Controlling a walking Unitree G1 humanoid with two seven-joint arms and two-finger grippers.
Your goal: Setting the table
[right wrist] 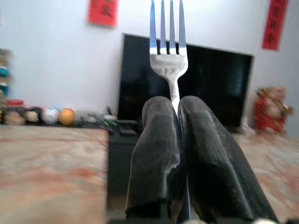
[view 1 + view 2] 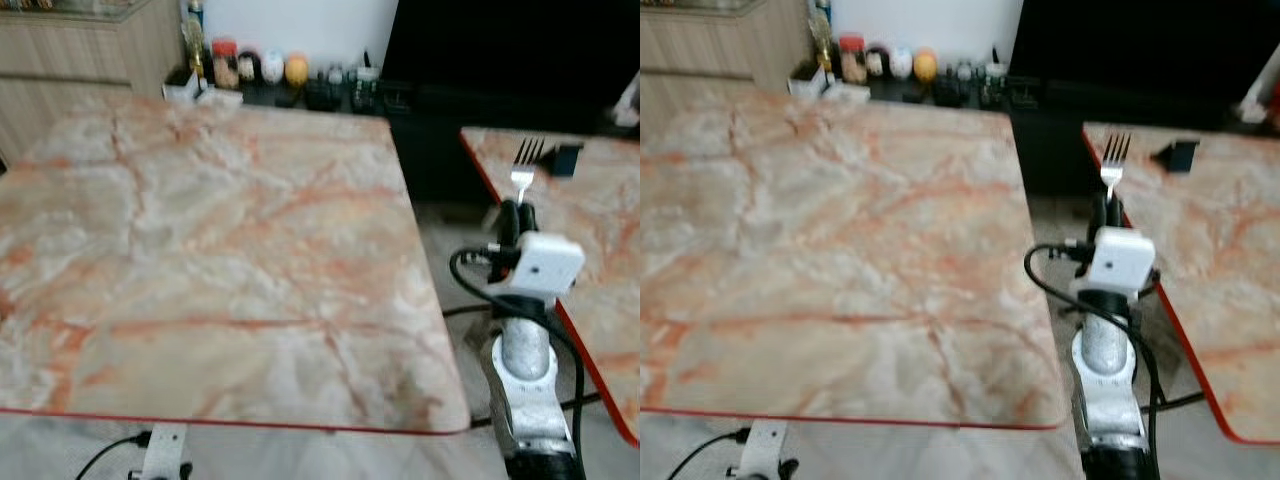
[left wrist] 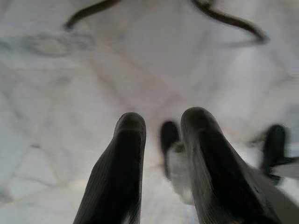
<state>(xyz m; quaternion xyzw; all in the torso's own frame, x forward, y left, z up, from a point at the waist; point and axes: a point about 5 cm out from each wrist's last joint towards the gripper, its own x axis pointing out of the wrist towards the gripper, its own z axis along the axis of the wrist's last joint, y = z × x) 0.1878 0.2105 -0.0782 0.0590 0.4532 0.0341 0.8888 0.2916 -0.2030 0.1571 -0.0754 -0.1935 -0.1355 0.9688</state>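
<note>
Fork: a silver four-tined piece held upright between the two black fingers of the right gripper, tines pointing up and away from the wrist. The fingers are pressed together on the fork's neck, with the handle hidden between them. In the head views the right gripper sits in the gap between two tables, raised on its silver arm, with a white camera block and black cable just behind it. The fork stands just beyond the near-left edge of the right-hand table.

Large table: marble-patterned top in pink and cream with a red edge strip, occupying the left and centre of the scene. The right-hand table carries the same finish. A small dark object lies on the right-hand table at its far side; its type cannot be determined.

Far side of the scene: a black television on a low dark stand, a row of small jars and round ornaments beside it, and a white wall with red hangings.

Left gripper: points down at a pale tiled floor. Its fingers stand a narrow gap apart and hold nothing. Dark table legs stand on the floor beyond it.
</note>
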